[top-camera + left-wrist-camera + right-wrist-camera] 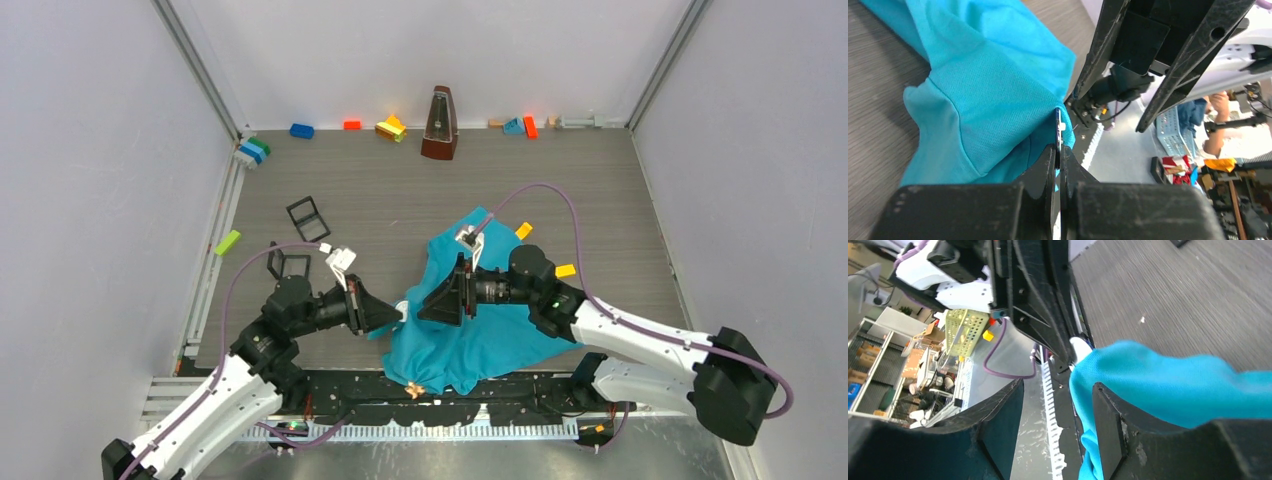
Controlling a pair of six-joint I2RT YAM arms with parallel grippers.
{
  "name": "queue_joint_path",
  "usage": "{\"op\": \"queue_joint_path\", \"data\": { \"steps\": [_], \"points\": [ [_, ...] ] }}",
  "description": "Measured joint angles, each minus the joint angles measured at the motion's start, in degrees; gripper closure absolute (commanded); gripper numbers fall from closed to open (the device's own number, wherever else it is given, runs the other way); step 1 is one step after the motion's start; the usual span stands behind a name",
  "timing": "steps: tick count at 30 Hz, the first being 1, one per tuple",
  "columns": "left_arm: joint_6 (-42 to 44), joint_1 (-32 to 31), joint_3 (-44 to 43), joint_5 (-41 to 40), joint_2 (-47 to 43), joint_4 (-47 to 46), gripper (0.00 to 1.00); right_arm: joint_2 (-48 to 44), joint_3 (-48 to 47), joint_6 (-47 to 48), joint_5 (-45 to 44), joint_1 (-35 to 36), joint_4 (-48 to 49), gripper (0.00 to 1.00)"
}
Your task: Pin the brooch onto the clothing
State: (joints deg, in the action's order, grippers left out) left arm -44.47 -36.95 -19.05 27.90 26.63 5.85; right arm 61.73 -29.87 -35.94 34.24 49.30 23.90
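The clothing (480, 340) is a teal T-shirt, rumpled on the table between the two arms. My left gripper (398, 314) is shut on the brooch (404, 309), a small white piece at its tip. In the left wrist view the brooch (1059, 125) shows edge-on, thin and dark with a white bit, pressed against a raised fold of the clothing (988, 90). My right gripper (1058, 385) faces the left one, open, with the fold of clothing (1168, 385) lying against its right finger (1108, 430). The brooch (1079, 347) touches the fold's tip.
A brown metronome (439, 124) stands at the back, with coloured bricks along the far wall. Two black frames (307, 217) lie left of centre, a green brick (228, 242) by the left rail, and yellow bricks (565, 270) right of the shirt.
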Motion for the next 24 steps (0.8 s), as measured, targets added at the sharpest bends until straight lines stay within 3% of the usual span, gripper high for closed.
{"op": "queue_joint_path", "data": {
  "steps": [7, 16, 24],
  "points": [
    [-1.29, 2.25, -1.79, 12.61, 5.33, -6.45, 1.00, -5.05, -2.21, 3.10, 2.97, 0.00, -2.80, 0.41],
    [-5.97, 3.69, -1.84, 20.57, 7.37, -14.62, 1.00, -5.05, -2.23, 4.39, 5.77, 0.00, -5.75, 0.41],
    [-8.24, 3.74, -1.84, 23.76, 8.44, -18.43, 1.00, -2.73, -2.23, 4.09, 7.54, 0.00, -4.17, 0.53]
  ]
}}
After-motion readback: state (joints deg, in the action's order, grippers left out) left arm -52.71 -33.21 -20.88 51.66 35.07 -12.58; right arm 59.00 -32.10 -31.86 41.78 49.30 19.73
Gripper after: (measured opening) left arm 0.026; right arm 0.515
